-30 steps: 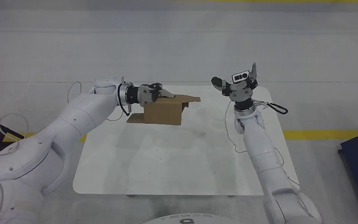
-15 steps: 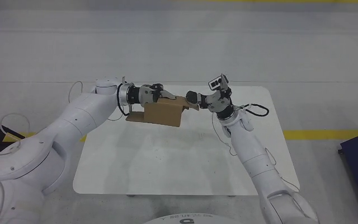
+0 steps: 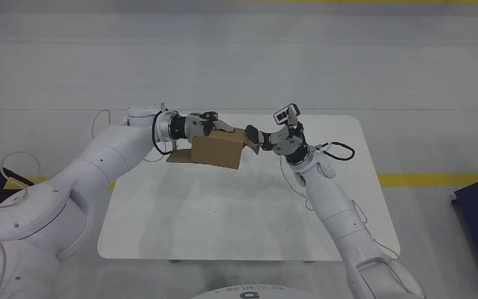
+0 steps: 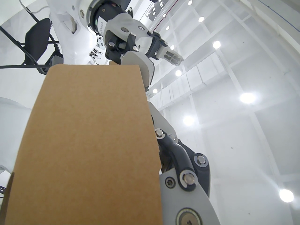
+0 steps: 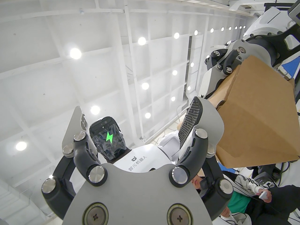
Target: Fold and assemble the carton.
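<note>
The brown carton [image 3: 216,149] is held over the back of the white table [image 3: 224,217], tilted a little, with a flap sticking out low at its left end. My left gripper [image 3: 206,125] is shut on the carton's top wall; the carton [image 4: 89,141] runs along one of its fingers [image 4: 182,176]. My right gripper [image 3: 256,137] is at the carton's right end. It stands open [image 5: 136,122] with nothing between its fingers, and the outer side of one finger [image 5: 199,120] rests against the carton's end flap [image 5: 255,122].
The front and right parts of the table are bare. A yellow floor line [image 3: 426,179] runs past the table's right edge. Cables hang from the right arm [image 3: 340,149] and lie by the left arm [image 3: 22,161].
My right arm has swung in from the table's back right to the carton's right end. The end flap that stuck out there is now pushed down. The left gripper kept its hold.
</note>
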Controlling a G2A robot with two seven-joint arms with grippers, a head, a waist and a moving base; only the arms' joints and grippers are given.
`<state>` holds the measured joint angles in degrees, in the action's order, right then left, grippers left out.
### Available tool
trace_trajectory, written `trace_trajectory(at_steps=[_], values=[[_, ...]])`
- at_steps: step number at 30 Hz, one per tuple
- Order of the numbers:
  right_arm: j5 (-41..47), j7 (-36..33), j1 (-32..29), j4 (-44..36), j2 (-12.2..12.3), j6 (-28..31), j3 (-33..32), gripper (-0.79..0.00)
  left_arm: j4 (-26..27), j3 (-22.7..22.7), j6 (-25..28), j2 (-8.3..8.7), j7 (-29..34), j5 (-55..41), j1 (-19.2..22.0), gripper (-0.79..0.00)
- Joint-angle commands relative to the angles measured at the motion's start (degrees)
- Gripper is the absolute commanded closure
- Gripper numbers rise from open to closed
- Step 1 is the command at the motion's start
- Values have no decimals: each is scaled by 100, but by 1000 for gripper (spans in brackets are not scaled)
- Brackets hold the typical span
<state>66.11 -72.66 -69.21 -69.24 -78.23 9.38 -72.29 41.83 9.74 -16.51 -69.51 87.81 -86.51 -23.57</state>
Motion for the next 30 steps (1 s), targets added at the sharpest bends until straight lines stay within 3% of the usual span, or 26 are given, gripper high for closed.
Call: trace_trajectory(at_steps=[1, 7, 15, 30], values=[[92, -25, -11, 9, 11, -21, -94, -785, 38, 0, 12, 8, 13, -49, -12, 0], [219, -129, -39, 15, 52, -153, -325, -785, 82, 0, 19, 54, 19, -108, -4, 0], [-229, 383, 139, 128, 36, -258, -143, -785, 217, 0, 19, 114, 19, -180, -2, 0], [-292, 158, 73, 61, 13, -309, 41, -785, 278, 0, 0, 166, 0, -176, -8, 0]])
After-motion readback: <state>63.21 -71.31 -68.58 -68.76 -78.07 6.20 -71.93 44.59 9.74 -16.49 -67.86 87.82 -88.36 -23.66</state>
